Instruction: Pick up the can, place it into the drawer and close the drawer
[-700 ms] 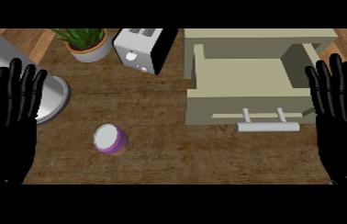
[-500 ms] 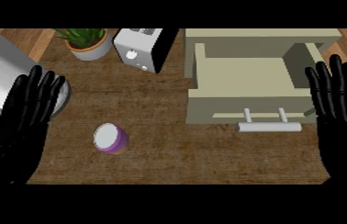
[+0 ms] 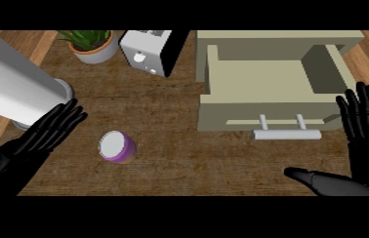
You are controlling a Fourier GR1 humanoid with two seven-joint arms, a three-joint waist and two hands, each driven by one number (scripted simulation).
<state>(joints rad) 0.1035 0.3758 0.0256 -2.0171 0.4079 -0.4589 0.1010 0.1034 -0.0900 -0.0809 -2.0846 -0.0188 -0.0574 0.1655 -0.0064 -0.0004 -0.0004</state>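
A purple can [image 3: 116, 147] with a white top stands on the wooden counter, left of centre. My left hand [image 3: 49, 130] is open just left of it, fingers stretched up and to the right, a small gap away from the can. A beige drawer [image 3: 265, 88] stands pulled open at the upper right, its tray bare, with a white bar handle [image 3: 287, 132] on its front. My right hand [image 3: 352, 134] is open at the right edge, fingers up beside the drawer front, thumb low.
A potted green plant [image 3: 92, 45] and a white and black toaster [image 3: 150, 51] stand at the back. A large grey cylinder [image 3: 27, 93] lies at the left edge, close behind my left hand.
My left hand has swung right and tilted toward the can. The whole view has barely changed, so the drawer and can sit in about the same place; the right thumb now shows.
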